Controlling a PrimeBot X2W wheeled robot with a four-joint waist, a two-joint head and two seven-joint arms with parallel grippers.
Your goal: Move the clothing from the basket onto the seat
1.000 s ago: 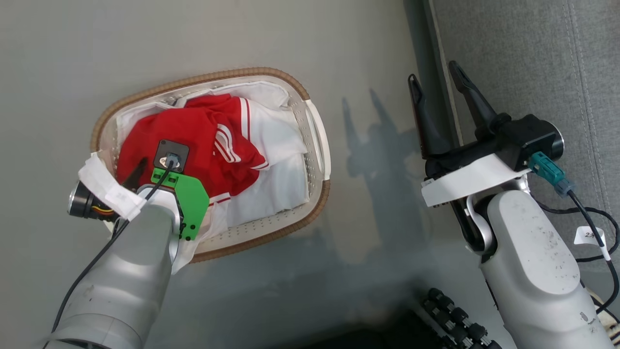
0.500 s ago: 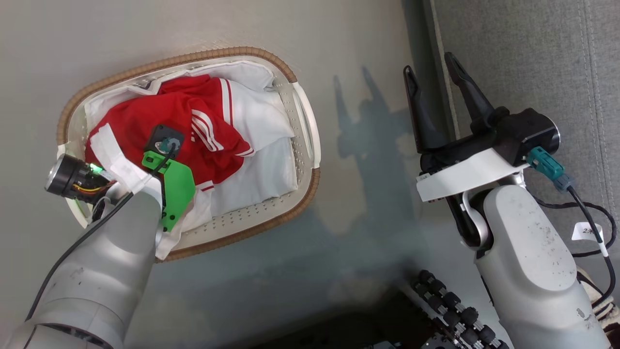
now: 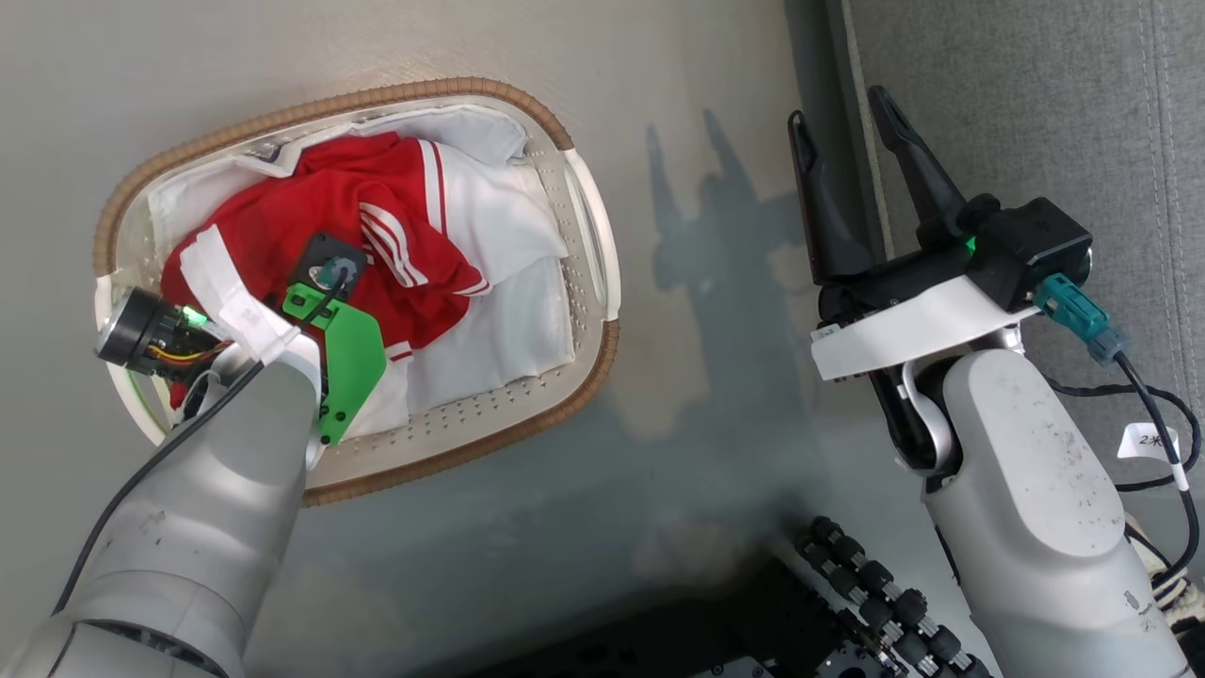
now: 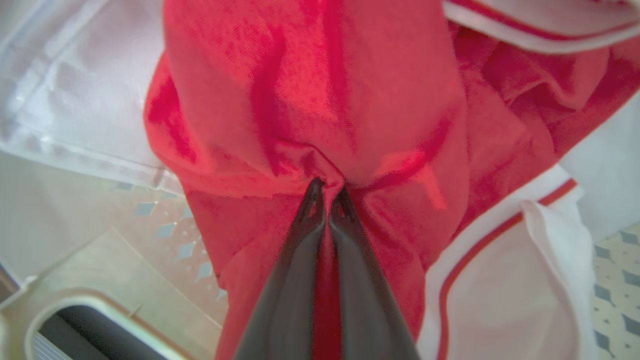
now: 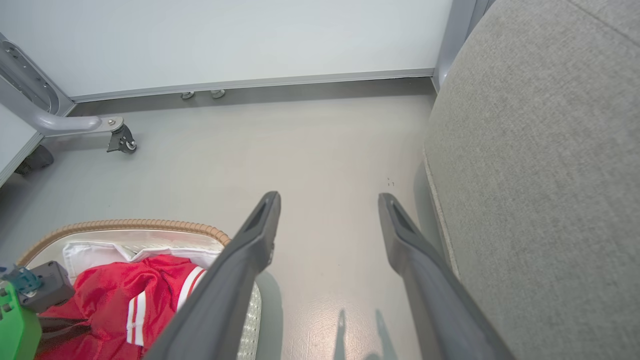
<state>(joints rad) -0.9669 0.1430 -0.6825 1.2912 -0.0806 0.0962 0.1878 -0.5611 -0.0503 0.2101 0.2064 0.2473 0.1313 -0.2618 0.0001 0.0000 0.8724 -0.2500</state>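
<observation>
The white basket with a brown rim sits on the floor at the left of the head view, holding red clothing with white panels and striped trim. My left gripper reaches down into the basket, and its two dark fingers are shut on a pinched fold of the red clothing. My right gripper hangs open over the floor beside the grey seat, holding nothing. In the right wrist view the open right gripper has the seat to its right and the basket at lower left.
Bare grey floor lies between basket and seat. A white liner sheet lines the basket under the clothing. A wheeled metal frame leg stands by the far wall. My dark wheeled base is at the bottom.
The head camera has shifted, so the basket sits further left. My left wrist has turned and sunk lower into the basket's near-left part. The right gripper stays open.
</observation>
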